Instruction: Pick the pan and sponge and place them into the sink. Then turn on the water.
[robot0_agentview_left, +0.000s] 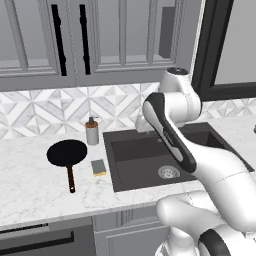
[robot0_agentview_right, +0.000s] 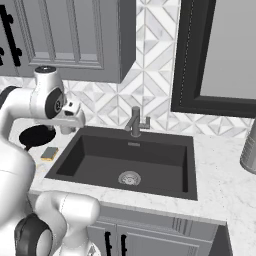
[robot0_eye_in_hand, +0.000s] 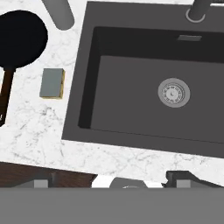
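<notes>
On the marble counter (robot0_agentview_left: 35, 185), left of the sink (robot0_agentview_left: 150, 165), the pan (robot0_agentview_left: 66, 153) lies flat, handle toward the counter's front edge. Sponge (robot0_agentview_left: 99, 167) sits just beside it, between pan and basin, grey-green face up. Neither is touched. Sink holds nothing but its drain (robot0_eye_in_hand: 173, 92); faucet (robot0_agentview_right: 135, 121) dry, no stream. Gripper (robot0_eye_in_hand: 113, 180) hangs above the basin's front edge, jaws spread wide, holding nothing. Judgement: nothing done yet; both picks, both placements and the water remain.
</notes>
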